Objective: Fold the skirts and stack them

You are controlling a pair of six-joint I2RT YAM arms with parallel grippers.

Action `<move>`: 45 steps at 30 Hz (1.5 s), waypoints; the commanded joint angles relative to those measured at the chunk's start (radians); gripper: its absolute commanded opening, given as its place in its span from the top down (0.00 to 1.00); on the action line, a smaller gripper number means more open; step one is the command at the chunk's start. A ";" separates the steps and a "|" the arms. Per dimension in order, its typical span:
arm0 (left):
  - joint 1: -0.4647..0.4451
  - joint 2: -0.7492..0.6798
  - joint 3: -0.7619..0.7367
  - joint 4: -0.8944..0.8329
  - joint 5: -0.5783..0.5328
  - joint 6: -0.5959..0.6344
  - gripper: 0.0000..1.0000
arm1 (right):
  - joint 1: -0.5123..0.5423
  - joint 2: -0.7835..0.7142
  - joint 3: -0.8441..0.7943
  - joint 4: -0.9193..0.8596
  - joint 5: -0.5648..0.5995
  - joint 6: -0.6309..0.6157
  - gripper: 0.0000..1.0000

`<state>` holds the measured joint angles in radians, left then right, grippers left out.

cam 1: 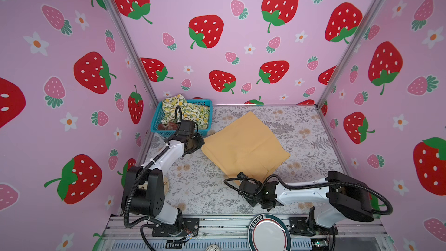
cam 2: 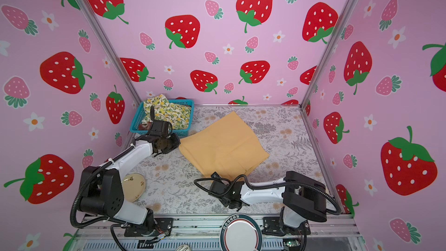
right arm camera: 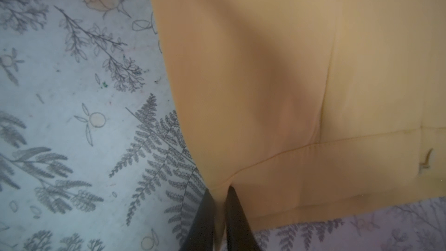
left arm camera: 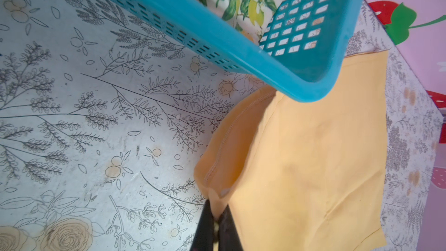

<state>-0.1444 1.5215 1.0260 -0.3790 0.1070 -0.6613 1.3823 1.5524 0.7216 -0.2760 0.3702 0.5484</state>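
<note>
A floral-print table (cam 1: 301, 141) fills the floor of a booth with strawberry-patterned walls. The mustard-yellow skirt (cam 1: 243, 146) lies spread at its middle, turned like a diamond, with bare table all around; it appears to be laid out there so it can be folded first.

At the far left corner stands a teal mesh basket (cam 1: 156, 119). It holds the other 2 skirts, probably waiting their turn: the lemon-print skirt (cam 1: 190, 112) heaped on top and spilling over the far rim, and the plaid skirt (cam 1: 166, 126) showing only as a small red-brown patch at the basket's near end.

The left gripper (left arm camera: 217, 207) is clenched on the yellow skirt's left corner, just beside the basket. The right gripper (right arm camera: 219, 190) is clamped on its near corner. With both ends of the near-left edge pinched, the arms seem set to lift that edge and carry it across for a fold.

The yellow skirt is plain, thin cloth, mostly flat with a few faint creases. At the left corner the stitched hem gapes open, showing 2 layers. Near the right gripper a seamed band runs along the edge. No fold has been made yet.
</note>
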 commanded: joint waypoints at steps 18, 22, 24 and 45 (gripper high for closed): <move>0.009 -0.293 -0.078 -0.097 -0.022 0.013 1.00 | 0.005 -0.213 0.049 -0.014 -0.333 -0.033 1.00; 0.009 -0.407 -0.122 -0.119 -0.034 -0.016 1.00 | -0.007 -0.285 0.060 -0.023 -0.379 -0.023 1.00; 0.009 -0.446 -0.127 -0.121 -0.026 -0.031 1.00 | -0.043 -0.324 0.057 -0.036 -0.400 -0.012 1.00; -0.163 0.022 0.389 -0.051 0.001 -0.084 1.00 | -0.498 -0.432 0.009 -0.118 -0.519 -0.068 1.00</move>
<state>-0.2909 1.4925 1.3342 -0.4515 0.1200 -0.7300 0.9096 1.1145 0.7429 -0.3820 -0.1238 0.4946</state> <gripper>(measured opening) 0.064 0.055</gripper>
